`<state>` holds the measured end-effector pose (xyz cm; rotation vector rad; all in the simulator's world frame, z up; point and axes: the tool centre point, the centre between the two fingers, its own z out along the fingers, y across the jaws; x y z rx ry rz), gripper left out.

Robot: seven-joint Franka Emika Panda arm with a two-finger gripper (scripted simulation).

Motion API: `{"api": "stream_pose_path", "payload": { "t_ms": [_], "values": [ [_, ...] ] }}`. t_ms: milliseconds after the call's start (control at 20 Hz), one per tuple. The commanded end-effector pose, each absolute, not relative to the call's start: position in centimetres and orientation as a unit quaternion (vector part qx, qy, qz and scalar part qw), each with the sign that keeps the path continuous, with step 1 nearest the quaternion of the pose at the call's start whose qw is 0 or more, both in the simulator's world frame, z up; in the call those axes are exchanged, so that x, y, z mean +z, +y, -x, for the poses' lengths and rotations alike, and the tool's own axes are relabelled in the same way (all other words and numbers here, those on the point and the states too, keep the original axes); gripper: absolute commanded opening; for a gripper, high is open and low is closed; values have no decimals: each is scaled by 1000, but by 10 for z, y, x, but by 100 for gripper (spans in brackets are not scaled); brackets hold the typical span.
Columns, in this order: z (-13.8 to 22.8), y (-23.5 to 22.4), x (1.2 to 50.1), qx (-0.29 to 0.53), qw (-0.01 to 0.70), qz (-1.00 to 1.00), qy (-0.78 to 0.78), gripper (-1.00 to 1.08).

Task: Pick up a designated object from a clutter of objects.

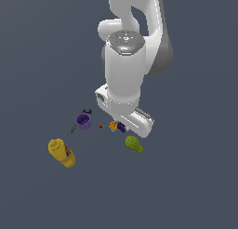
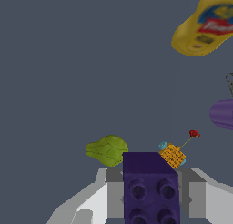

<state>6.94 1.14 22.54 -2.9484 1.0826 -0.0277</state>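
The dark purple block (image 2: 150, 187), cubic with round studs on its face, sits between my two fingers in the wrist view. My gripper (image 2: 151, 196) is shut on it, with a grey pad flush against each side. In the exterior view the block (image 1: 122, 127) peeks out just under the white hand, low over the floor, and the fingers are hidden there. The orange spiky piece (image 2: 172, 155) lies right beside the block; it also shows in the exterior view (image 1: 113, 126).
A green pear-like fruit (image 1: 133, 143) lies close on the exterior view's right of the block. A purple cup (image 1: 83, 121), a black clip (image 1: 87, 111) and a yellow mustard bottle (image 1: 62, 152) lie to the exterior view's left. The floor is plain grey.
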Motion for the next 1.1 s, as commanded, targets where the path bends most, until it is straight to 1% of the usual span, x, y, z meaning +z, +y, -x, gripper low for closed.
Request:
{"api": "stream_pose_path", "payload": {
  "t_ms": [0,300,500,800,1050],
  "values": [
    [-74,29,250,-7,0,939,345,-100],
    [-88,68,304,-4,0,939,345,-100],
    [-96,89,332,-3,0,939,345,-100],
    [-105,108,358,-1,0,939,344,-100],
    [-109,116,370,0,0,939,344,-100]
  ]
}}
